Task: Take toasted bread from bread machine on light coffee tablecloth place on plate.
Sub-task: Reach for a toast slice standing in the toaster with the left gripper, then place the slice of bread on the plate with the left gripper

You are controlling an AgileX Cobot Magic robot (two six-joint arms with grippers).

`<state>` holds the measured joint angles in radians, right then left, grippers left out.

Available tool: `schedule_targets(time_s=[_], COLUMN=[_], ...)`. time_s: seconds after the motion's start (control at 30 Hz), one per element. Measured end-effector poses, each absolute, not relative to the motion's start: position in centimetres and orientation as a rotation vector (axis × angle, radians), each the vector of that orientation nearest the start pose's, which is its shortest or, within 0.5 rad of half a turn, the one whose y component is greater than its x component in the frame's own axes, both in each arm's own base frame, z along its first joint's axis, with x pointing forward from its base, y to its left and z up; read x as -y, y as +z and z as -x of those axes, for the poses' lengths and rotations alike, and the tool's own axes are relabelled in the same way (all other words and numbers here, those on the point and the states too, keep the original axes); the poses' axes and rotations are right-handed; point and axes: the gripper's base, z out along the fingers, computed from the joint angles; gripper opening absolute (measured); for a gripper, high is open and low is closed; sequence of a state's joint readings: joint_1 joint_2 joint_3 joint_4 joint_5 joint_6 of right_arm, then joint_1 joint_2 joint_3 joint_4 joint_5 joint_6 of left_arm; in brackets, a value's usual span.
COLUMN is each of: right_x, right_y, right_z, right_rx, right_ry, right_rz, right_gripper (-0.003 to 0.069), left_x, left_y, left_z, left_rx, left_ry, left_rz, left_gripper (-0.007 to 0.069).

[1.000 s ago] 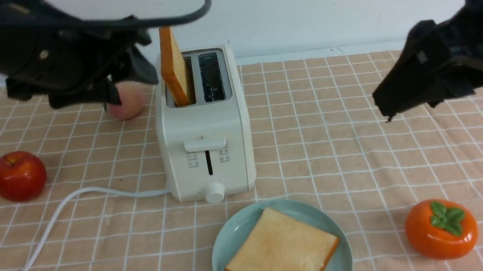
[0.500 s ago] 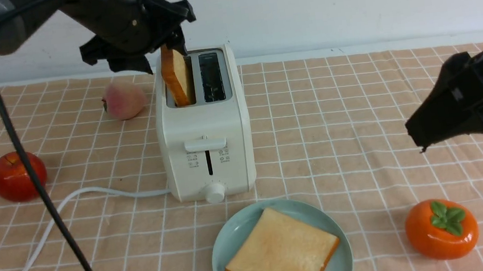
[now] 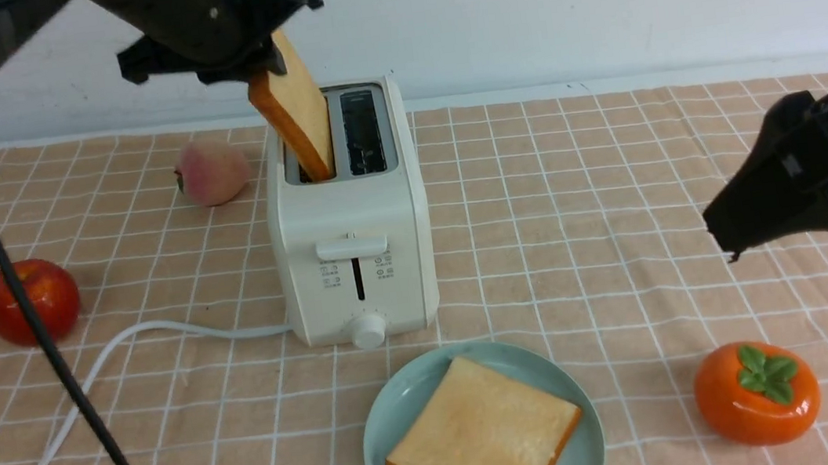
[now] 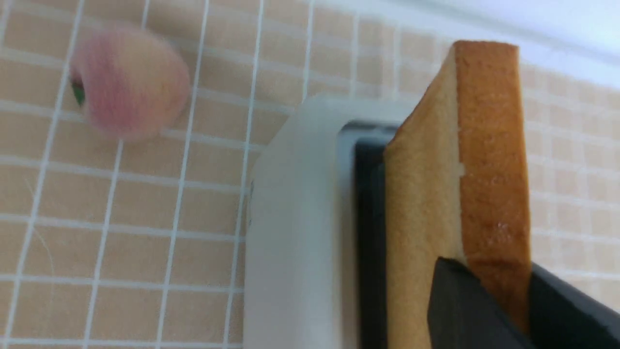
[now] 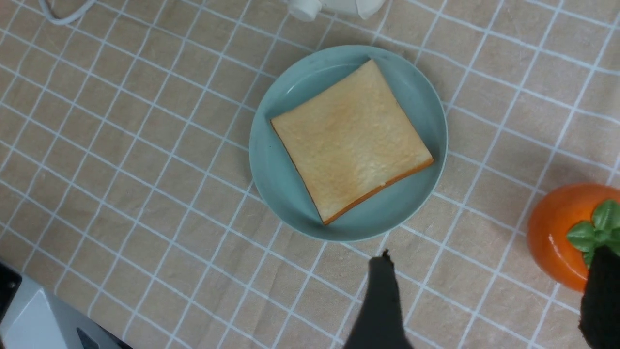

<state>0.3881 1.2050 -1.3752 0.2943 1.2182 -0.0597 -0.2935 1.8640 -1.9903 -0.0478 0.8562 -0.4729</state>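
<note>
Clear in wrist views: left jaws tight on toasted bread [image 4: 489, 160], right jaws apart.

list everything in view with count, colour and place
tablecloth: 1, tan with white grid, under everything
bread machine: 1, cream-white, centre
raised toast: 1, golden, tilted in its left slot
plate: 1, blue-green, in front of bread machine
plated toast: 1, golden, flat on plate
cord: 1, white, trailing left
apple: 1, red, left
peach: 1, pink, back left
persimmon: 1, orange, front right
left gripper: 1, black, shut on raised toast
right gripper: 1, black, open, hovering right
</note>
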Motion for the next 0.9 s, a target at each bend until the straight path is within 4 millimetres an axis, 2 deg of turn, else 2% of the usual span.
schedule_targets(time_s=[0.03,0.07,0.1,0.13,0.17,0.2,0.27,0.33,0.4,0.43,0.47,0.5,0.53,0.57,0.6,0.63,0.7,0.8,0.9], right_x=[-10.7,-10.6,-10.6,-10.6,-10.6,-10.5,-10.5,-10.5,-10.5,-10.5,-10.5,-10.5,-10.5,-10.5,-10.5,-10.5,-10.6,-10.6,-10.6], right_y=[41.4,41.4,41.4,41.4,41.4,41.4,41.4,41.4,41.4,41.4,41.4,41.4,41.5,41.5,41.5,41.6,41.7,41.7,41.7], right_z=[-19.7,-19.8,-19.8,-19.8,-19.8,-19.8,-19.8,-19.8,-19.9,-19.9,-19.9,-19.9,-20.0,-20.0,-20.1,-20.2,-20.3,-20.3,-20.4], right_rx=[-2.485,-2.485,-2.485,-2.485,-2.485,-2.485,-2.485,-2.485,-2.483,-2.481,-2.476,-2.474,-2.463,-2.462,-2.458,-2.445,-2.43,-2.422,-2.42], right_ry=[0.507,0.504,0.494,0.488,0.488,0.481,0.478,0.474,0.471,0.471,0.47,0.47,0.471,0.472,0.472,0.473,0.473,0.472,0.472], right_rz=[0.548,0.548,0.549,0.549,0.549,0.55,0.55,0.55,0.549,0.548,0.546,0.545,0.541,0.54,0.539,0.534,0.528,0.525,0.524], right_gripper=[0.0514,0.0514,0.0514,0.0514,0.0514,0.0514,0.0514,0.0514,0.0514,0.0514,0.0514,0.0514,0.0514,0.0514,0.0514,0.0514,0.0514,0.0514,0.0514], left_x=[12.3,12.1,11.3,10.8,10.7,9.8,9.0,8.8,9.2,9.6,10.4,10.5,11.7,11.9,12.3,13.1,14.2,16.0,17.5], left_y=[42.6,43.4,46.2,47.6,47.9,50.1,51.5,51.1,49.3,48.0,45.8,45.3,41.5,41.1,39.1,35.8,32.0,27.6,24.8], left_z=[-39.7,-39.2,-36.9,-35.4,-35.0,-31.9,-28.7,-26.7,-25.0,-24.9,-25.0,-25.1,-25.9,-26.0,-26.5,-27.1,-28.0,-29.3,-31.0], left_rx=[-2.191,-2.173,-2.119,-2.103,-2.099,-2.087,-2.106,-2.165,-2.246,-2.285,-2.331,-2.339,-2.387,-2.379,-2.412,-2.432,-2.434,-2.381,-2.352], left_ry=[-0.474,-0.476,-0.474,-0.47,-0.47,-0.465,-0.46,-0.484,-0.549,-0.588,-0.659,-0.669,-0.761,-0.781,-0.807,-0.863,-0.982,-1.144,-1.236], left_rz=[0.196,0.191,0.167,0.155,0.153,0.133,0.105,0.068,-0.027,-0.055,-0.13,-0.14,-0.243,-0.271,-0.305,-0.423,-0.513,-0.576,-0.499], left_gripper=[0.0092,0.0092,0.0092,0.0092,0.0092,0.0092,0.0092,0.0092,0.0092,0.0092,0.0092,0.0092,0.0092,0.0092,0.0092,0.0092,0.0092,0.0092,0.0092])
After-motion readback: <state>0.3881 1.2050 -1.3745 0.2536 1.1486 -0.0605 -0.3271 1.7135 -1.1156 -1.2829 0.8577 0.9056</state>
